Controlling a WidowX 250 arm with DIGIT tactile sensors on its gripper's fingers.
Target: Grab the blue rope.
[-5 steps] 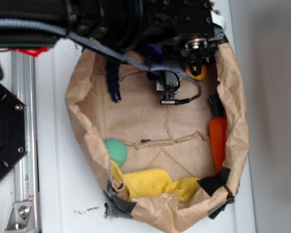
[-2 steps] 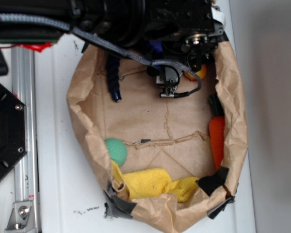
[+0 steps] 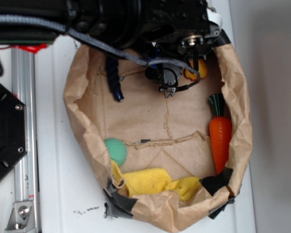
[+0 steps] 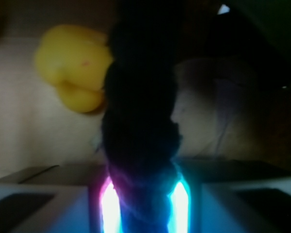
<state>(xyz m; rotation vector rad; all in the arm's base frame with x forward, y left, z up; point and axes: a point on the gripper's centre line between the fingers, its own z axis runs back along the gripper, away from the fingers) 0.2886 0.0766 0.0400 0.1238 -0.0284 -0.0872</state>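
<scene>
White tabletop carries a rolled-down brown paper bag, and everything I work with lies on its floor. At the bag's left edge, toward the near corner, sits a green ball, with a yellow cloth bunched along the near edge just beside it. Toward the far left corner the blue rope runs out from under my arm, its end resting on the paper. In the wrist view that rope fills the middle, rising dark between my fingers, which press it from both sides, so my end effector is clamped on it. A yellow toy lies just beyond, near the far edge. Along the right edge, a toy carrot lies lengthwise.
</scene>
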